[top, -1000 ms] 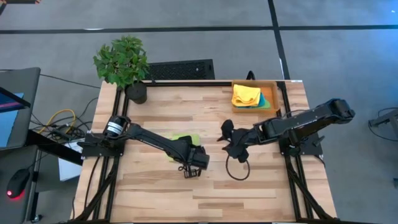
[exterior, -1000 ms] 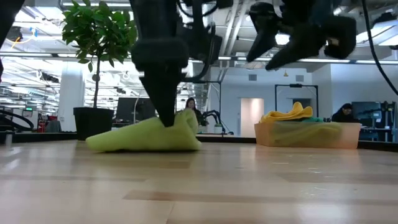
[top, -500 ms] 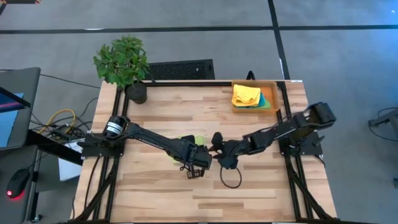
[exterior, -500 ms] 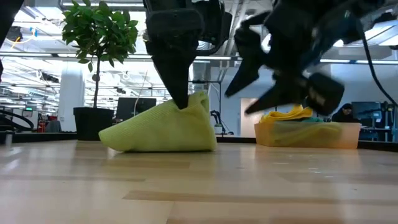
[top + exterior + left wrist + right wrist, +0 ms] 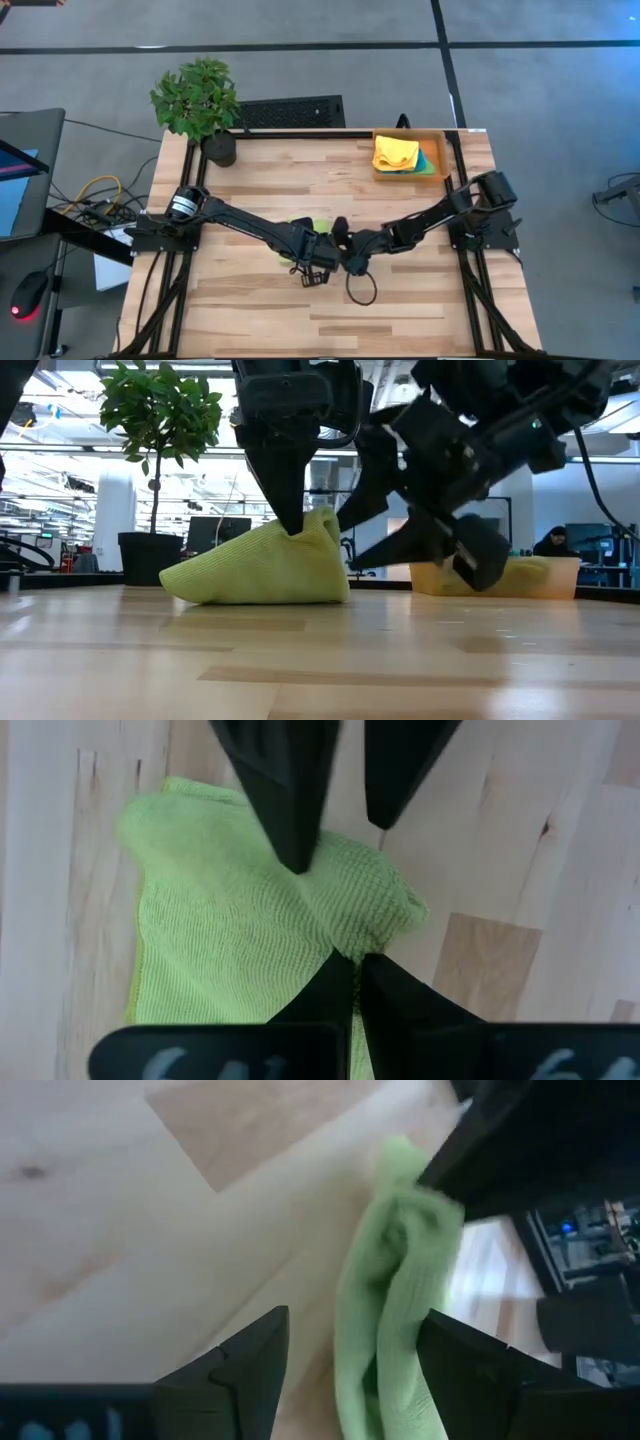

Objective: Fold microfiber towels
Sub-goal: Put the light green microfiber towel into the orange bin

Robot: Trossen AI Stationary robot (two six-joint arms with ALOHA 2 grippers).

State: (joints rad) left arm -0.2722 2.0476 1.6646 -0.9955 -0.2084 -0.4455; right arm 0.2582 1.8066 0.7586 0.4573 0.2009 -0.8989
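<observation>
A lime green towel (image 5: pixel 303 229) lies bunched on the wooden table's middle, its lower folds on the wood (image 5: pixel 255 575). My left gripper (image 5: pixel 297 528) stands over the towel's right end, shut on it. My right gripper (image 5: pixel 355 1335) is open, close to the left gripper on its right side (image 5: pixel 343 247). Its two fingers stand on either side of the towel's raised end (image 5: pixel 390 1310), with gaps showing. A yellow towel (image 5: pixel 396 152) and a teal one (image 5: pixel 432 161) lie in the orange tray (image 5: pixel 437 134). My left gripper pinches a raised fold at the lime towel's right end (image 5: pixel 345 942) between its two fingers. The fingers come from above, pointing down. That end is drawn up into a peak (image 5: pixel 318 520), while the rest of the towel slopes down to the table on the left.
The orange tray stands at the table's far right corner and shows behind my right gripper in the low view (image 5: pixel 545 575). A potted plant (image 5: pixel 197 100) stands at the far left corner. Bare wood lies along the near side (image 5: pixel 330 320).
My right gripper has travelled toward the table's left and down, from open space to the towel's raised end beside my left gripper, staying open. My left gripper has drawn the towel's right end up and a little to the right, then kept still.
</observation>
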